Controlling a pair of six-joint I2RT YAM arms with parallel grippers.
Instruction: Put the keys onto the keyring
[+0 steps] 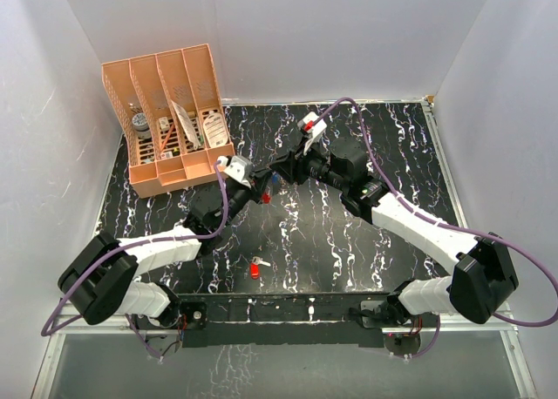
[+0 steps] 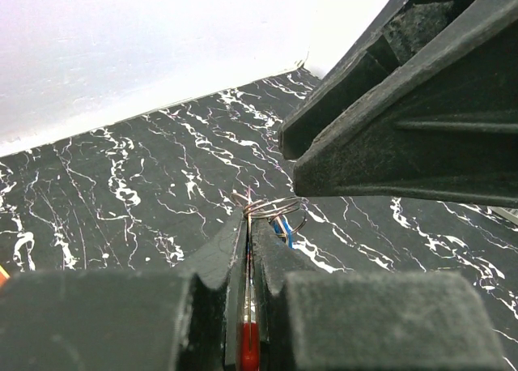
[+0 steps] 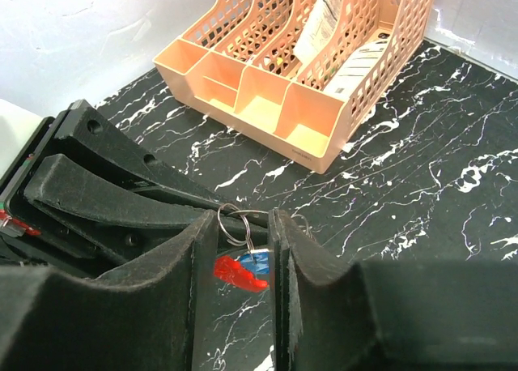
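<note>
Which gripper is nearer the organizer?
Left. The left gripper sits just right of the front corner of the organizer. The right gripper meets it tip to tip from the far side, farther right, mid-table.

Soft, even white light is filling the enclosure; no lamp is showing. White walls (image 1: 349, 33) behind the peach organizer (image 1: 170, 120) are reading bright without clipping. Black marbled table (image 1: 349, 242) in front of the organizer is carrying a faint sheen, no hard glare. Shadows under the arms (image 1: 418, 225), right of the organizer, are falling faint and diffuse.

Left wrist view: walls are washing out to near white. Fingers (image 2: 105, 322) of the left gripper (image 2: 248, 225) are blurring, and the pinched keyring's red tag is showing edge-on as a red strip.

Right wrist view: organizer is rendering crisp, while fingers (image 3: 105, 314) of the right gripper (image 3: 243, 217) nearest the lens are going soft and grainy.
</note>
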